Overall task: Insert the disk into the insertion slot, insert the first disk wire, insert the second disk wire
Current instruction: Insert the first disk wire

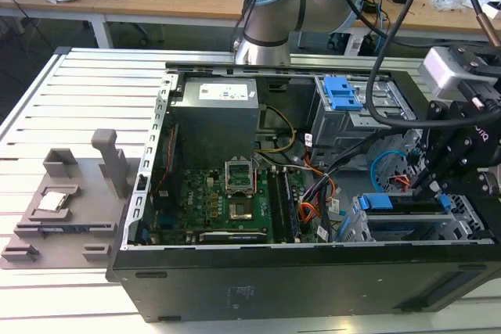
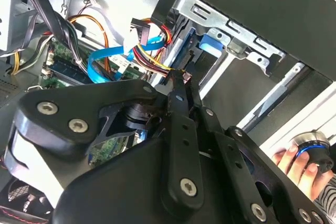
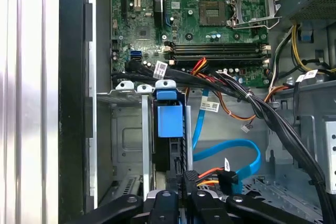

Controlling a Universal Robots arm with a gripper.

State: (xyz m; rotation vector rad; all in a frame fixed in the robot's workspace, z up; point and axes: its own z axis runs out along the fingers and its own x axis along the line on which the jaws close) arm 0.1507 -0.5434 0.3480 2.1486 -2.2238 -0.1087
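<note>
Gripper [image 2: 183, 77] jaws pinched, seemingly on a disk wire [image 2: 152, 53] end. Disk [image 3: 169, 121] sits in insertion slot [image 3: 128, 140], rear edge just ahead of jaws, long axis running away.

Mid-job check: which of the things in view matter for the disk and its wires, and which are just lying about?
Job:
disk, sitting in the slot
coloured wire, pinched in the claw
blue wire, loose beside the slot

Lying about:
motherboard
power supply
latch cage
grey tray
</note>
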